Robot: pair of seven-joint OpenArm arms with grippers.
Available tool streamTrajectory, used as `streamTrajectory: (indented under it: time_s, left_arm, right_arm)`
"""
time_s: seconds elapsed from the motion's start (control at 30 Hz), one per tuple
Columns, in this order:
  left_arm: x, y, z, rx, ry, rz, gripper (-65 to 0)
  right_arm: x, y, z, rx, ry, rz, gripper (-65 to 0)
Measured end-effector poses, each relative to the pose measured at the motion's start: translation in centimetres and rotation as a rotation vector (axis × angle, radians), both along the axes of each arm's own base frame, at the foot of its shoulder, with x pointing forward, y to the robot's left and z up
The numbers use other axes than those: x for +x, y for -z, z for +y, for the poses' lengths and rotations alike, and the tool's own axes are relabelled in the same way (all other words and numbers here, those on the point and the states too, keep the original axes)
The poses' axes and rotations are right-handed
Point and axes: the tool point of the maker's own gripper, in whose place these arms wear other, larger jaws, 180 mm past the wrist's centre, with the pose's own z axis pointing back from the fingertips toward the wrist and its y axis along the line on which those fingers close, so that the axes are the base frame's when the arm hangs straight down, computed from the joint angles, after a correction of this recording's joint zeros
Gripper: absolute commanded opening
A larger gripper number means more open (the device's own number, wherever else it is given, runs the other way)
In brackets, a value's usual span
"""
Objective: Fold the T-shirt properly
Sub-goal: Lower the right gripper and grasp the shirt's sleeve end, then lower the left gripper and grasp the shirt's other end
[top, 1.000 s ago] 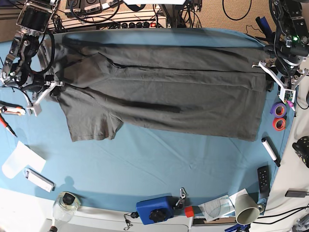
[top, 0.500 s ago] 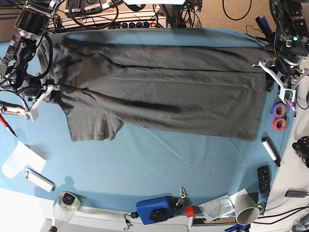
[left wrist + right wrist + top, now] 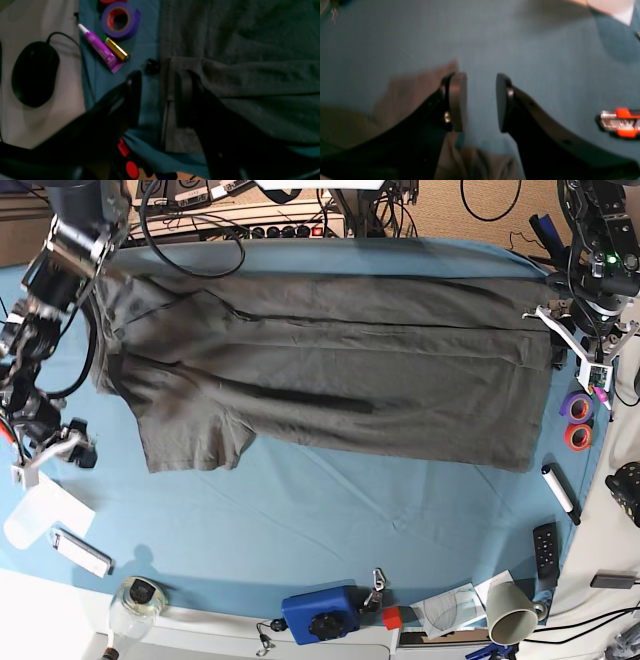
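Observation:
The dark grey T-shirt (image 3: 330, 380) lies spread across the blue table cloth (image 3: 300, 510), with one sleeve (image 3: 195, 440) pointing toward the front. My right gripper (image 3: 47, 458) is off the shirt at the left, over bare cloth. In the right wrist view it (image 3: 481, 100) is open with only blue cloth between its fingers, and blurred shirt fabric (image 3: 407, 87) lies behind it. My left gripper (image 3: 567, 340) is at the shirt's right edge. In the left wrist view it (image 3: 158, 97) is open, one finger over the cloth and one over the T-shirt (image 3: 250, 75).
Purple tape (image 3: 120, 20), a purple tube (image 3: 100, 48) and a battery (image 3: 116, 48) lie beside the left gripper, with a black mouse (image 3: 33, 72) off the cloth. A red cutter (image 3: 620, 122) lies near the right gripper. White paper (image 3: 40, 510), a blue box (image 3: 320, 612) and a marker (image 3: 560, 492) line the front.
My right gripper has opened, let go of the shirt's left edge and moved toward the front left, off the shirt. The left arm has not moved.

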Motion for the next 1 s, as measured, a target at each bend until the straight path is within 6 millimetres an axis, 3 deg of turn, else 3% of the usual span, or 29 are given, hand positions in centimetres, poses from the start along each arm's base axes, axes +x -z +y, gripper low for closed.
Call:
streamTrajectory:
  time_s: [0.27,0.47,0.8,1.0]
  left_arm:
    - [0.0,0.0,0.0,-0.001,0.0,-0.001,-42.4]
    - [0.1,-0.1,0.0,0.0,0.0,-0.005,-42.4]
    - [0.3,-0.3,0.0,-0.001,0.002,-0.02,-42.4]
    - [2.9,-2.4,-0.2,-0.007,0.014,-0.141,-39.6]
  right_arm:
    - [1.7,4.3,1.0,0.111,-0.035,0.118,-44.8]
    - [1.0,8.4,4.2,0.089,-0.137,0.249,-44.8]
    - [2.3,9.8,9.1,0.073,-0.234,0.257,-44.8]
    - [2.7,10.0,11.5,0.107,-0.262,0.25,-44.8]
